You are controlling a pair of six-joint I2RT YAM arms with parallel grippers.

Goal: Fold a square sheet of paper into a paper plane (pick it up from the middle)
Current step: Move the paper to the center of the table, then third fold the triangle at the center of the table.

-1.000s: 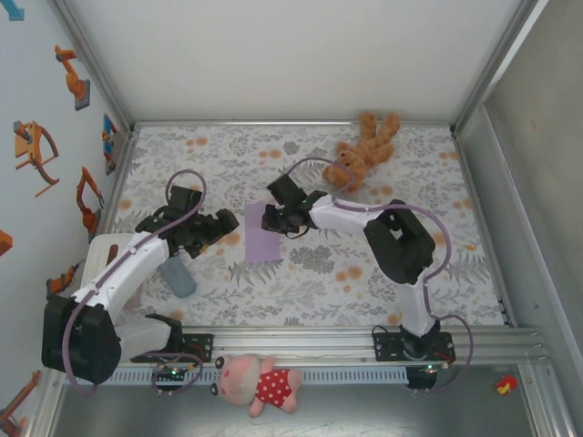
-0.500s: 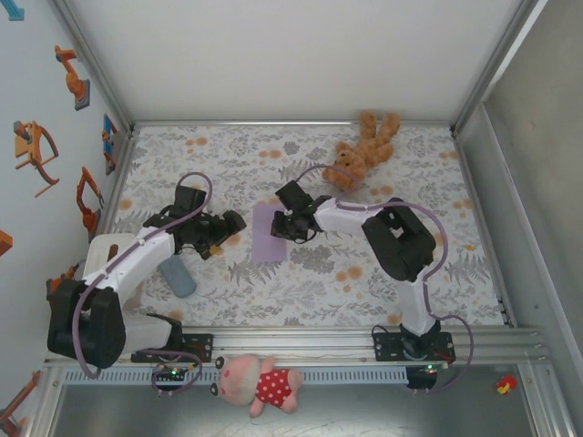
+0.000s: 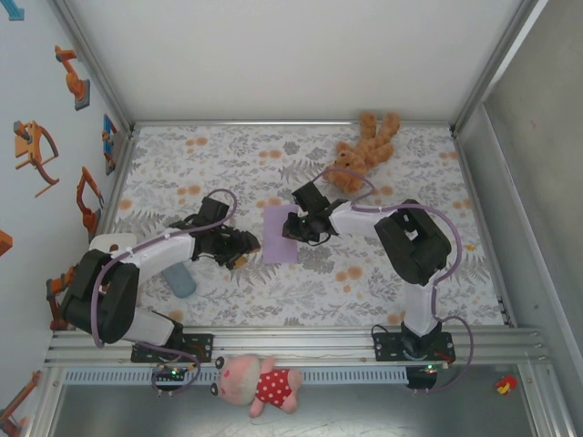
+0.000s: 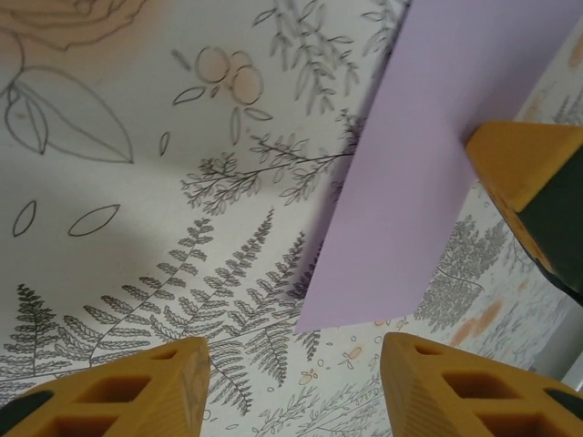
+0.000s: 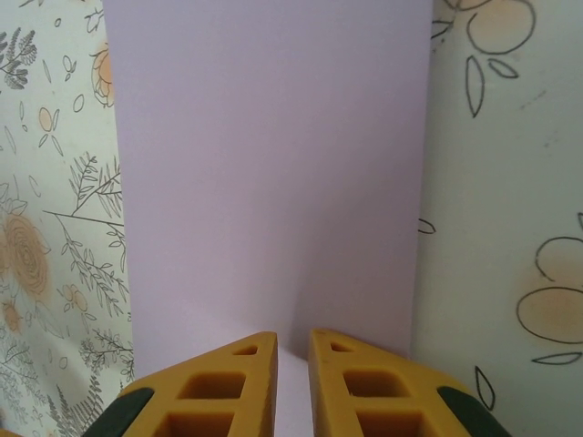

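Both hands had shifted rightward with the square sheet of paper point(image 3: 276, 241), now near the middle of the table point(image 3: 364, 164): right hand point(image 3: 296, 228) clamped on its right edge, left hand point(image 3: 239, 248) apart beside its left edge, probably needing to pinch there for folding.

There is one sheet of paper point(image 3: 279, 234); two grippers sit beside it, the left gripper point(image 3: 248, 251) on its left, the right gripper point(image 3: 289, 229) at its right edge; two soft toys, one teddy bear point(image 3: 363, 150) beyond it, one pig point(image 3: 260, 382) nearer than it; one grey-blue pad point(image 3: 179, 279) to its left.
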